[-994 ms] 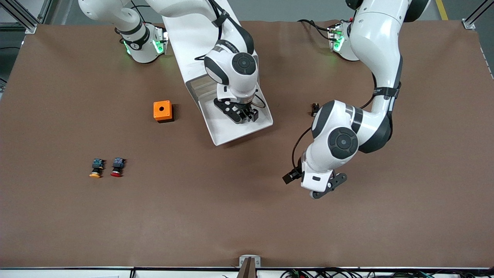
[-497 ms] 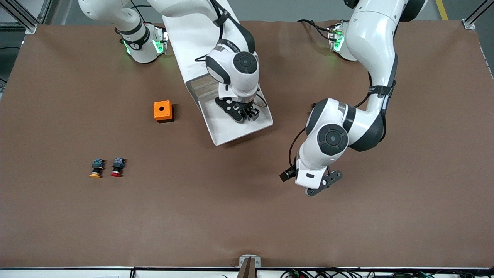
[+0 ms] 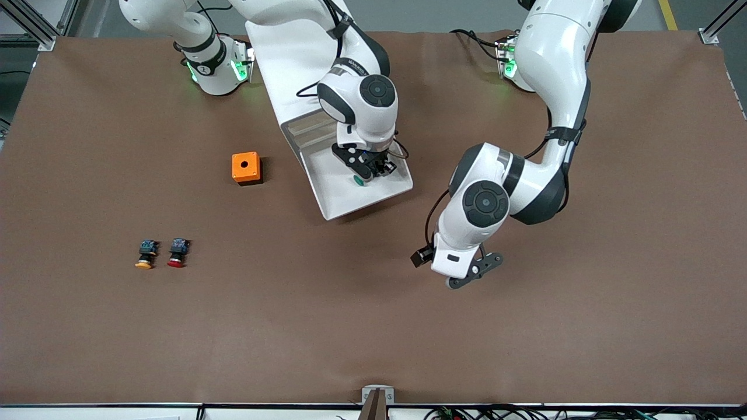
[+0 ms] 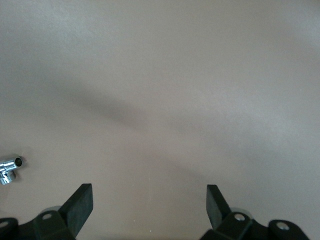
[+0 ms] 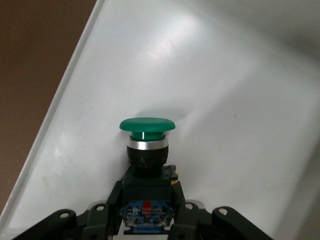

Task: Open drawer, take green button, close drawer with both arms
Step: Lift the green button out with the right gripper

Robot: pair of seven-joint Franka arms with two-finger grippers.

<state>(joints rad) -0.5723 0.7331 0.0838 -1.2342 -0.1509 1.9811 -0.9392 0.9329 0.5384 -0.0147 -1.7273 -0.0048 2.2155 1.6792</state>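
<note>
My right gripper (image 3: 369, 174) clamps the button (image 5: 147, 145) by its body — over the open drawer (image 3: 341, 198). My left gripper (image 4: 149, 205) hangs spread wide over the bare table (image 3: 525, 338).

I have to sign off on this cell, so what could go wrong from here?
1. The right gripper holds the green button only by its black-and-blue body, cap sticking out; it might twist or slip as it is lifted out of the drawer.
2. The drawer stands pulled far out; the right arm over it could snag its rim.
3. The left gripper hangs open over bare table, near the drawer's front; when it comes to push, the arms could crowd each other.
</note>
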